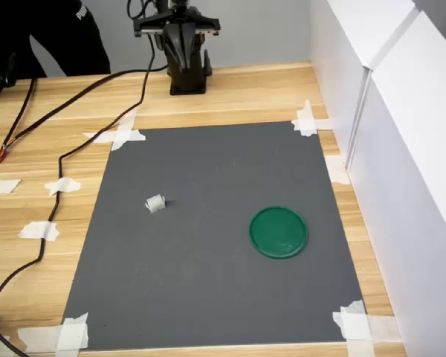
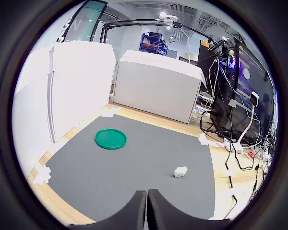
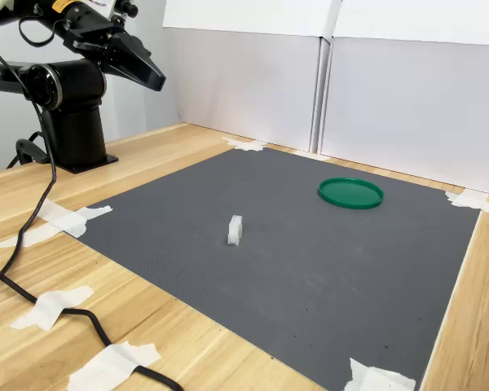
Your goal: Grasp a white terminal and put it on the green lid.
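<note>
Chiefly, the risk lay in the size of the small white ribbed plastic terminal (image 1: 155, 203): a block that slight could be nudged aside or tipped by one finger arriving before the other, and it would likely skid on the dark grey rectangular mat (image 1: 215, 290) rather than seat between the jaws. A second risk was a loose pinch, which could let it drop short of the flat round dark-green plastic lid (image 1: 279, 232).

The black two-finger gripper (image 2: 147, 209) was seen at the bottom centre of the wrist view with its fingers closed together, only a thin seam between them, and holding nothing. It would need to open before any descent. In the second exterior view the gripper (image 3: 151, 75) sat high in the upper left of the frame, near the arm's black base (image 3: 69, 134), well apart from the mat's contents.

The terminal (image 2: 180, 171) lay on the mat in the lower right of centre in the wrist view, ahead of the fingertips and well apart from them. The lid (image 2: 111, 139) rested left of centre, clear of the terminal and untouched.
</note>
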Controlling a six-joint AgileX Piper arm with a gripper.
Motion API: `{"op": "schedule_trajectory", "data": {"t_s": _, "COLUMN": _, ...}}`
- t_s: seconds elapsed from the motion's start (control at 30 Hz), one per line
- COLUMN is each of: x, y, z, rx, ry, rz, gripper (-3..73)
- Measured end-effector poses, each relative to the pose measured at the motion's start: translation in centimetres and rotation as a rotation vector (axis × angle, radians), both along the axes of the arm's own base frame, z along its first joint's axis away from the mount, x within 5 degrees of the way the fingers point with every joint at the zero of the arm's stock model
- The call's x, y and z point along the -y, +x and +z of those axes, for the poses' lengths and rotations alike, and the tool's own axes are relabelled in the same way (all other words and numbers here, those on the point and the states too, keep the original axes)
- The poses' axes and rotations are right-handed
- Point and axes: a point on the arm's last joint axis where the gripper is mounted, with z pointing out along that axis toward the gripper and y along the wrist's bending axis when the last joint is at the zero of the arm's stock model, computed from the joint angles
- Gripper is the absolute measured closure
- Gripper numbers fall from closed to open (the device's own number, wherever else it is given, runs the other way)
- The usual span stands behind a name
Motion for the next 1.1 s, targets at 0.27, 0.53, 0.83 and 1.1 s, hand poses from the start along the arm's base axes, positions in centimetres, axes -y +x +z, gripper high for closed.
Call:
{"op": "schedule_trajectory", "data": {"t_s": 0.27, "x": 0.0, "y": 0.0, "z": 0.0, "rx": 0.0, "ry": 0.0, "rz": 0.0, "gripper": 71.1}}
{"op": "schedule_trajectory", "data": {"t_s": 0.53, "x": 0.0, "y": 0.0, "z": 0.0, "rx": -0.001, "ry": 0.0, "rz": 0.0, "gripper": 71.1}}
{"op": "schedule_trajectory", "data": {"t_s": 0.83, "x": 0.0, "y": 0.0, "z": 0.0, "rx": 0.0, "ry": 0.0, "rz": 0.0, "gripper": 71.1}}
{"op": "schedule_trajectory", "data": {"t_s": 1.1, "x": -0.1, "y": 0.5, "z": 2.5, "rx": -0.007, "ry": -0.001, "rz": 0.0, "gripper": 71.1}}
